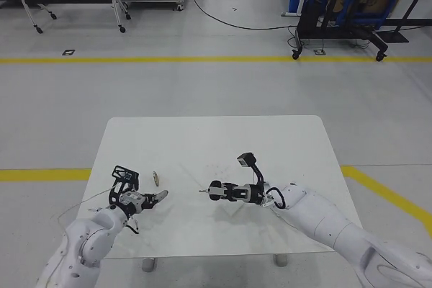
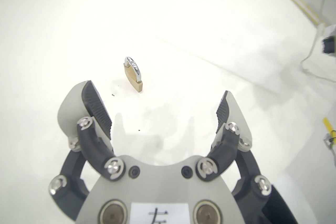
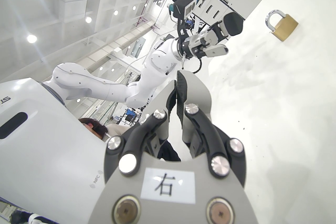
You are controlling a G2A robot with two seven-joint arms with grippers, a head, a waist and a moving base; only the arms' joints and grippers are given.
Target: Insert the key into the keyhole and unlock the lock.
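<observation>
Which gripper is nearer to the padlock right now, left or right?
Left. The left gripper, open, hangs just short of the padlock, which sits on the table ahead of it. The right gripper is farther off, toward the table's middle.

I see the right gripper [image 3: 179,80] pinched closed well apart from the brass padlock [image 3: 283,26], and the left gripper [image 3: 229,37] spread open near it.

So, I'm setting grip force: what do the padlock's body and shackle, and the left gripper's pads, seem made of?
Padlock body: looks like brass, dull golden-yellow and matte. Shackle: probably chromed or polished steel, silvery with bright reflections. Pads of the left gripper: apparently black rubber or soft plastic, ribbed, not shiny.
</observation>
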